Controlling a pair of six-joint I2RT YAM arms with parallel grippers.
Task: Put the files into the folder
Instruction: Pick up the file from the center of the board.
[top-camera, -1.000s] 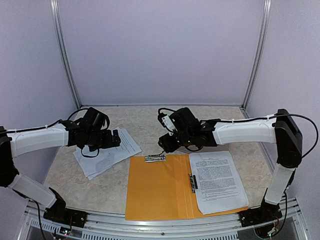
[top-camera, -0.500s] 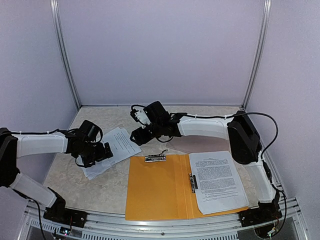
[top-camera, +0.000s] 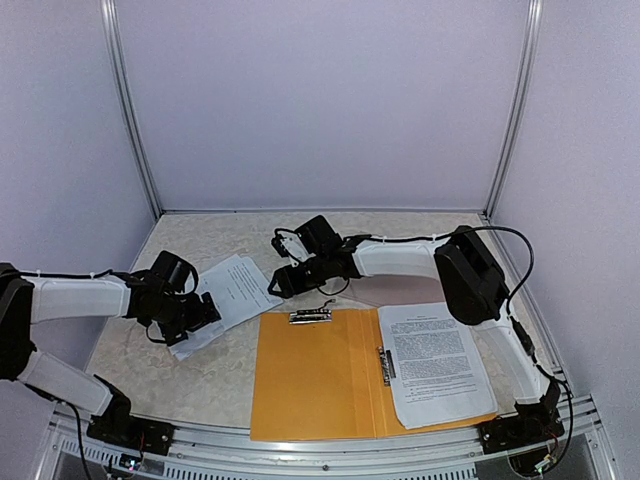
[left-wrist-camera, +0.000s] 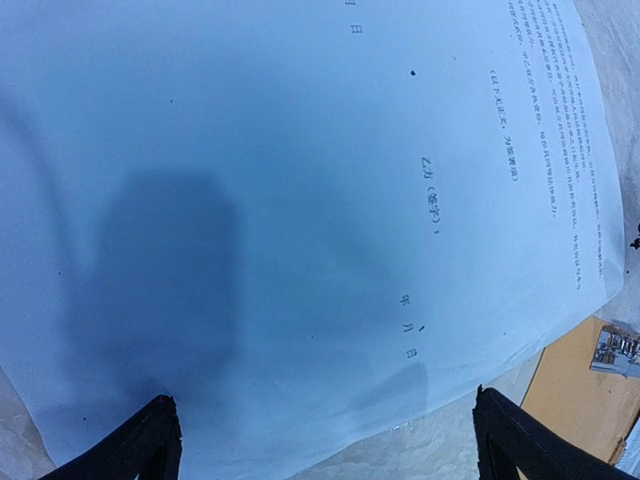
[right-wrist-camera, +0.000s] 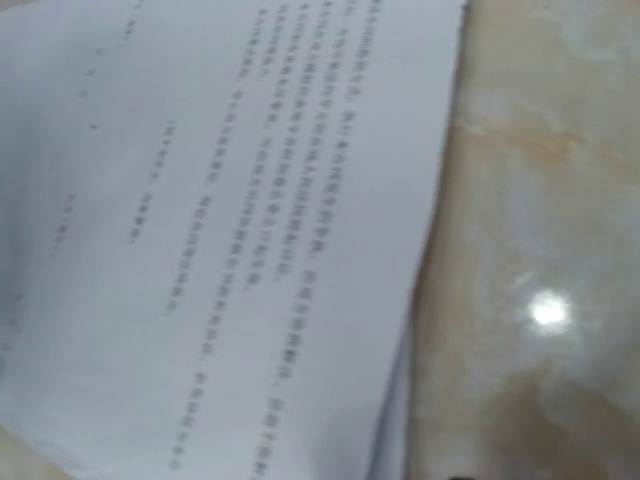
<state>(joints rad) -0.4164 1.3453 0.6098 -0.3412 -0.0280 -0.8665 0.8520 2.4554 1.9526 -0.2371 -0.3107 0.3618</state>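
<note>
A loose stack of files (top-camera: 238, 288) lies on the table left of the open orange folder (top-camera: 310, 375). One printed sheet (top-camera: 436, 362) lies on the folder's right half. My left gripper (top-camera: 207, 309) hovers low over the stack's near-left part. In the left wrist view it (left-wrist-camera: 325, 452) is open, its fingertips (left-wrist-camera: 150, 440) wide apart over the white paper (left-wrist-camera: 300, 200) near its edge. My right gripper (top-camera: 281, 281) reaches across to the stack's right edge. The right wrist view shows blurred printed paper (right-wrist-camera: 220, 220) close below, and its jaws are out of frame.
A metal clip (top-camera: 311, 316) sits at the folder's far edge, also in the left wrist view (left-wrist-camera: 618, 350). A second clip (top-camera: 384, 365) runs along the folder's spine. Marbled tabletop (right-wrist-camera: 540, 250) lies right of the stack. Walls enclose the table on three sides.
My right arm swung left from above the folder's clip to the right edge of the loose files. My left gripper slid toward the near-left part of the stack.
</note>
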